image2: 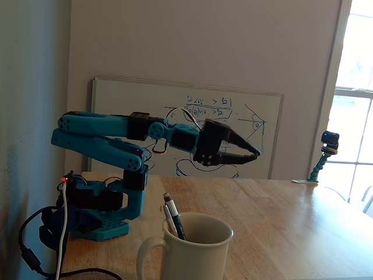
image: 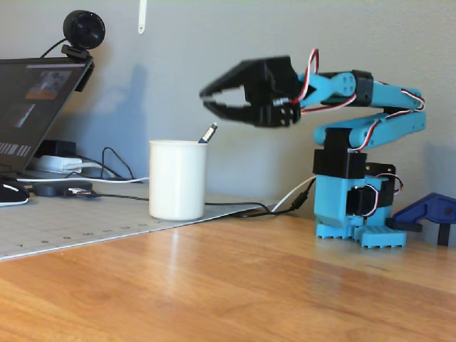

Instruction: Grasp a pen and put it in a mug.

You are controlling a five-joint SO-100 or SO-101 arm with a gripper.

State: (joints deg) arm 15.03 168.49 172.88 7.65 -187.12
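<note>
One mug (image: 177, 179), white, upright on a grey mat (image: 71, 224) near the mat's front edge; handle to the left in a fixed view (image2: 187, 248). One pen (image: 207, 133) inside the mug, leaning against the rim, silver end up; blue barrel and silver end visible above the rim in a fixed view (image2: 172, 217). One gripper (image: 206, 98), black, jaws parted, empty, held in the air above and to the right of the mug, well apart from the pen; blurred in both fixed views (image2: 254, 153). One blue arm (image: 370, 117), folded over its base. Bare wooden table (image: 235, 285) in front of mug and base. One laptop (image: 32, 107) and one webcam (image: 83, 30) at left. One whiteboard (image2: 116, 99) against the wall.
</note>
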